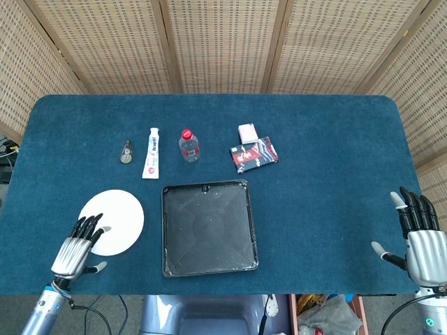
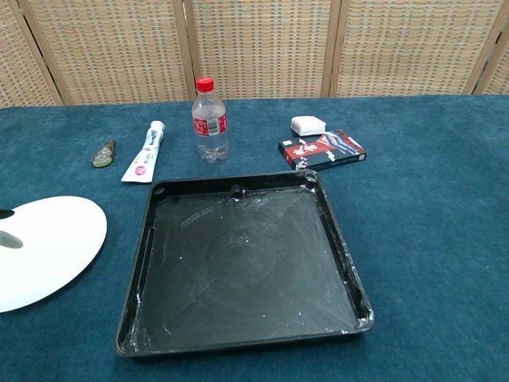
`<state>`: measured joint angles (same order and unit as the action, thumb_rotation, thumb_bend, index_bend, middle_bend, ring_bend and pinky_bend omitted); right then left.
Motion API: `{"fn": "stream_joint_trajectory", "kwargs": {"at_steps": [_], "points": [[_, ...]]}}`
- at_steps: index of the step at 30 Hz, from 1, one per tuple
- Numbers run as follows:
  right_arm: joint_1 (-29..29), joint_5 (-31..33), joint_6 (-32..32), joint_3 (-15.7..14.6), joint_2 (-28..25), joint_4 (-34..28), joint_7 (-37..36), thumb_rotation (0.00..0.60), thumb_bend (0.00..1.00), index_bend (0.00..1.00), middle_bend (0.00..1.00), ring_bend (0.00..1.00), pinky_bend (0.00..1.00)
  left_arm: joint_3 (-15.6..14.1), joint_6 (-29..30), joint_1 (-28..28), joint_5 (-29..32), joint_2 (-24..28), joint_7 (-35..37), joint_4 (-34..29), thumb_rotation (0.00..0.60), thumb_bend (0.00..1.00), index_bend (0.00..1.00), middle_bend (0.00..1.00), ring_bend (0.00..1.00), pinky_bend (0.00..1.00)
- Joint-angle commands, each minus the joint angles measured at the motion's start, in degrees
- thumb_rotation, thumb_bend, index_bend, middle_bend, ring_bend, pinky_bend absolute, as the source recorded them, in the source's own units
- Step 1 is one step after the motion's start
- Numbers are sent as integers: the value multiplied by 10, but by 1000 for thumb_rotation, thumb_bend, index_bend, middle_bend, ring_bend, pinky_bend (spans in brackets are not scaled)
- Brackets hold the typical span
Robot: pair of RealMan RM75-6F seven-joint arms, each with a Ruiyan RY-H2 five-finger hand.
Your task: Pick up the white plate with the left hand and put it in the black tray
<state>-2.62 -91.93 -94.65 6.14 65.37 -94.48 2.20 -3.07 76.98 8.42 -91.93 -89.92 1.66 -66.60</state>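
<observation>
- The left hand (image 1: 75, 248) is at the near left of the bench (image 1: 328, 174). Its fingers (image 1: 89, 225) are straight and close together, and they point up and a bit to the right.
- The fingertips reach over the near left edge of the white plate (image 1: 115, 220). The hand holds nothing. I cannot tell if the tips touch the plate.
- In the chest view only two fingertips (image 2: 6, 239) show at the left edge, over the plate (image 2: 48, 251).
- The white plate lies flat on the blue bench, just to the left of the black tray (image 1: 208, 227). The two do not touch.
- The tray has nothing in it, only some white marks.
- Behind the plate and tray are a small green thing (image 1: 126, 151), a white tube (image 1: 151, 153), a bottle (image 1: 189, 146) with a red cap, a little white box (image 1: 247, 132) and a dark packet (image 1: 254, 154).
- The right hand (image 1: 419, 241) is far off at the near right corner. It is wide open, fingers pointing up, with nothing in it.
</observation>
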Motion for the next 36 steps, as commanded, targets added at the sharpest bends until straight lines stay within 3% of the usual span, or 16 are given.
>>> {"fn": "stream_joint_trajectory", "kwargs": {"at_steps": [1,30,36], "points": [[0,1,0,1,-1,0,-2,600,0,0,0,0,0,0,-3,3,3,-4,2,6,600,98,237,0,0,0],[-3,2,9,-2,5,1,13,600,0,0,0,0,0,4,-36,21,32,-8,3,14,600,253,349,0,0,0],[-3,4,8,-1,4,1,9,600,0,0,0,0,0,5,-49,27,40,-5,22,18,600,413,430,0,0,0]]}}
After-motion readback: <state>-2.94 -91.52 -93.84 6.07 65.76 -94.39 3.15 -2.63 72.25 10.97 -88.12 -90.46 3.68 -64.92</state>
